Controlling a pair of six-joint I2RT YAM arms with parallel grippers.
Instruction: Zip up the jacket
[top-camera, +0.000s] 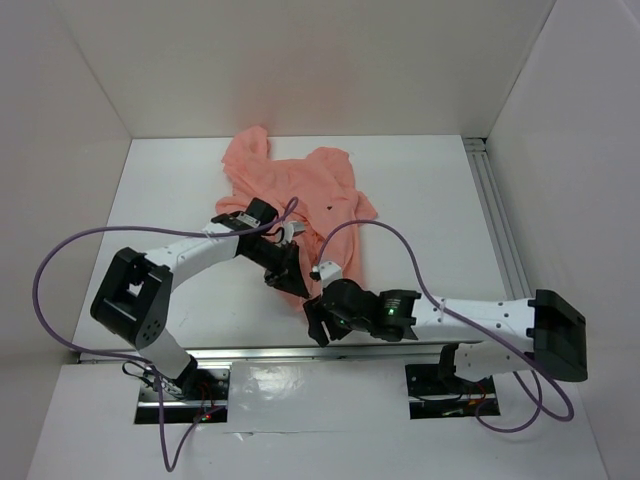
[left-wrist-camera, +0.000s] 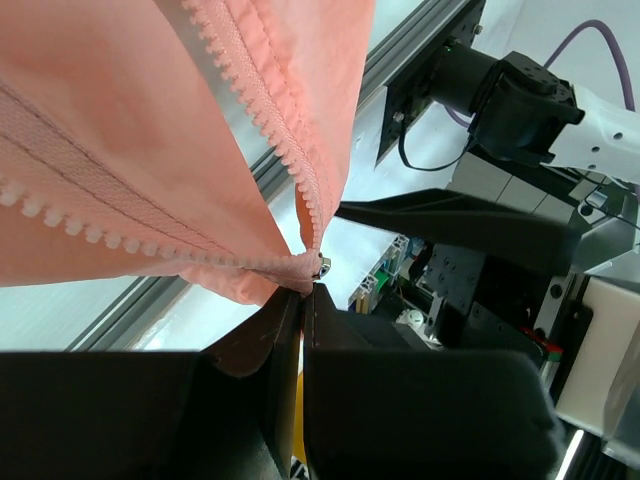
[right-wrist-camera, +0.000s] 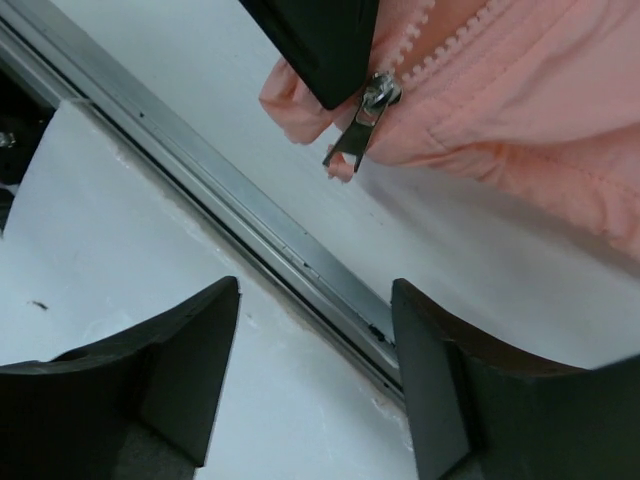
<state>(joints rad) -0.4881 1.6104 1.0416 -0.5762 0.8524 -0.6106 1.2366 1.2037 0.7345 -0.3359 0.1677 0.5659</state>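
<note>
White walls (top-camera: 300, 60) box in a pale table (top-camera: 420, 200). At the left of the overhead view a purple cable (top-camera: 60, 260) loops off the left arm. The arm reaches toward 2 o'clock to the salmon-pink jacket (top-camera: 300, 190), which lies crumpled at the 12 o'clock side of the table, its hem trailing toward 6 o'clock.

The left gripper (top-camera: 290, 272) sits at that hem. In its wrist view the jaws are pressed together on the bottom corner of the fabric (left-wrist-camera: 130, 150), right where two rows of zipper teeth (left-wrist-camera: 290, 150) meet.

The right gripper (top-camera: 318, 322) sits just at 5 o'clock from the left gripper. In its wrist view its black fingers (right-wrist-camera: 190, 360) stand spread apart with nothing between them, over a metal rail (right-wrist-camera: 200, 180). At 12 o'clock from them the small metal zipper pull (right-wrist-camera: 360, 125) dangles from the hem, just beside the left gripper's dark fingertip.
</note>
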